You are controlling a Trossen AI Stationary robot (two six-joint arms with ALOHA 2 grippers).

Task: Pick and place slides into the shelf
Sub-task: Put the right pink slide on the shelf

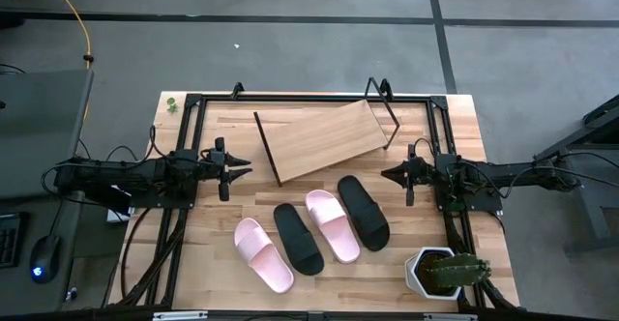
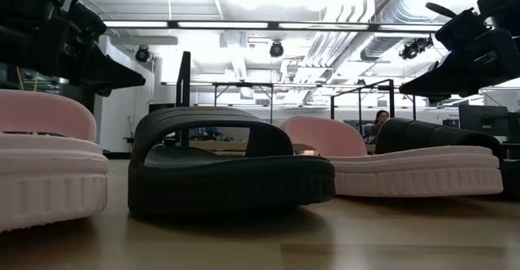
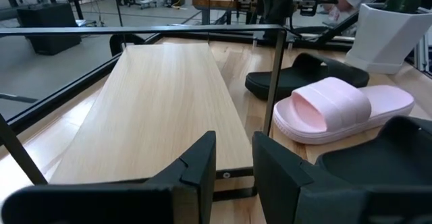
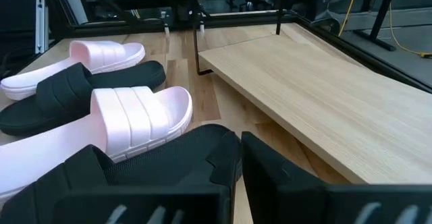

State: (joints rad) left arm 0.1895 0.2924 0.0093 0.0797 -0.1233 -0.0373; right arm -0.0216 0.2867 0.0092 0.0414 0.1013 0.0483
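The shelf (image 1: 324, 139), a light wooden board tilted on a thin black wire frame, stands on the table's far middle, turned at a slant. In front of it several slides lie sole-down side by side: pink (image 1: 263, 255), black (image 1: 298, 238), pink (image 1: 333, 224), black (image 1: 363, 212). My left gripper (image 1: 240, 174) hovers at the table's left, pointing toward the shelf's left end (image 3: 169, 96), its fingers (image 3: 202, 158) a little apart with nothing between them. My right gripper (image 1: 389, 174) hovers at the right, shut and empty (image 4: 241, 151), beside the black slide's far end.
A cactus in a white pot (image 1: 440, 271) stands at the near right corner. Black frame rails (image 1: 184, 147) run along the table's left, right and far sides. A person (image 2: 379, 122) sits far off in the room behind the table.
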